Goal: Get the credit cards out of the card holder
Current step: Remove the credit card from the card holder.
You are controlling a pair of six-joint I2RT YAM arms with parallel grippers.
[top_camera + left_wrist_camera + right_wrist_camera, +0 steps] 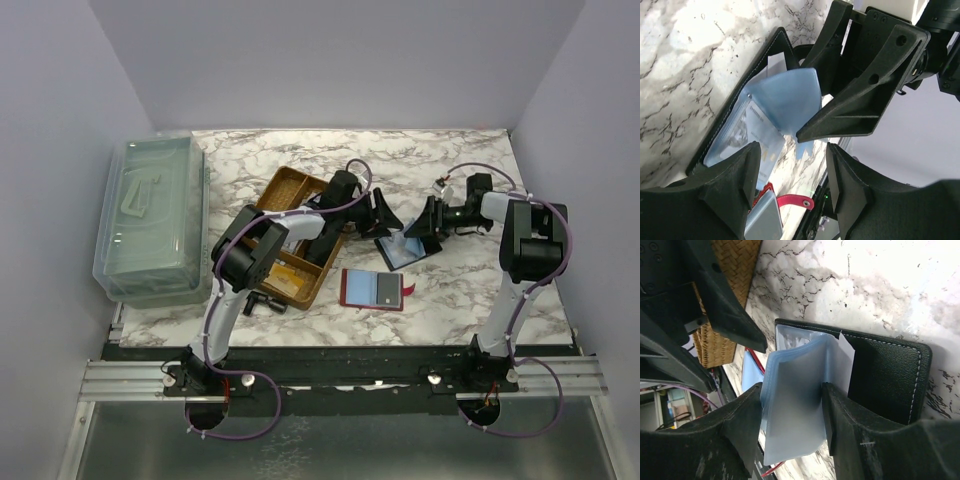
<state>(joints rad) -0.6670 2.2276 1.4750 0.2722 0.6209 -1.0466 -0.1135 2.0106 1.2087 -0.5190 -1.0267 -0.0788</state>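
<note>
I have both arms reaching in over the middle of the marble table [470, 165], their grippers facing each other across the open card holder [428, 247]. The holder lies flat, black leather down, just right of the basket [283, 190] and just behind the red wallet [372, 289]; the two do not touch. On my right wrist camera the right gripper [791, 390] has its jaws about half drawn in and closed on the sleeves [800, 365]. The pale blue plastic stack is pinched from both sides, bulges between the fingers, and is lifted off the black cover while staying joined to the holder. On the left wrist camera the left gripper [792, 150] stands with its jaws wide apart and nothing between the pads. It hangs over the near end of the holder, one finger [735, 180] above the clear pocket and the other off toward the table. A card [752, 132] with printing on it shows through that flat pocket, inside the holder. I cannot tell whether the raised sleeves hold cards as well. The red wallet's strap [792, 202] shows below the left fingers. A clear bin [150, 220] sits at the table's far left, well apart from everything.
</note>
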